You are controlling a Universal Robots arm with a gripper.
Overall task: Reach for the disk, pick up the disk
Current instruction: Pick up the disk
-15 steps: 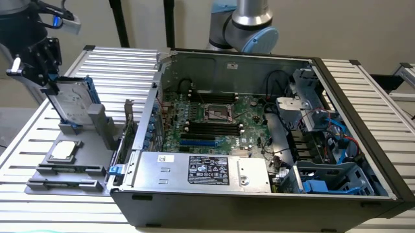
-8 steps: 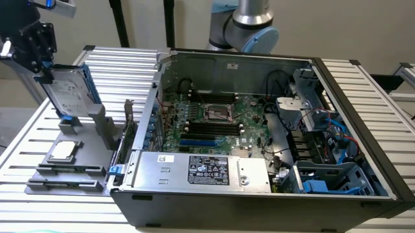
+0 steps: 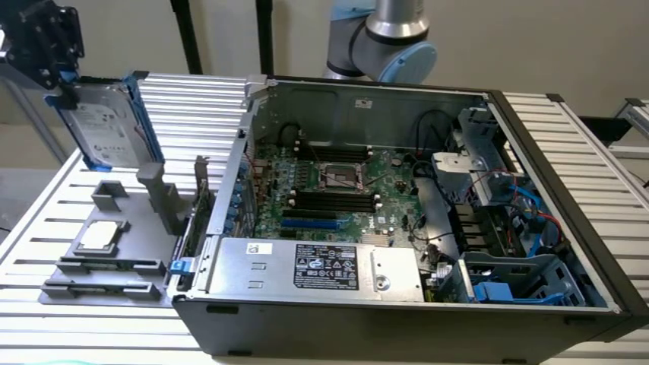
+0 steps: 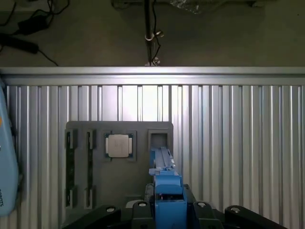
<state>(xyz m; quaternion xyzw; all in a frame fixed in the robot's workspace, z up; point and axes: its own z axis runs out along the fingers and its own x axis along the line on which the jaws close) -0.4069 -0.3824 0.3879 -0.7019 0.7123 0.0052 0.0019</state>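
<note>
The disk (image 3: 106, 125), a silver drive with a white label in a blue bracket, hangs upright in the air at the exterior view's far left, above the grey fixture (image 3: 112, 262). My black gripper (image 3: 63, 85) is shut on its upper edge. In the wrist view the disk (image 4: 166, 183) is seen edge-on as a blue strip between my gripper's (image 4: 169, 212) jaws. It hangs over the grey fixture (image 4: 119, 183), close to an empty slot (image 4: 158, 139).
A small square processor chip (image 3: 99, 236) (image 4: 118, 145) lies in a pocket of the fixture. The open computer case (image 3: 406, 228) fills the ribbed metal table (image 3: 30, 220) to the exterior view's right. Grey posts (image 3: 157, 190) rise from the fixture under the disk.
</note>
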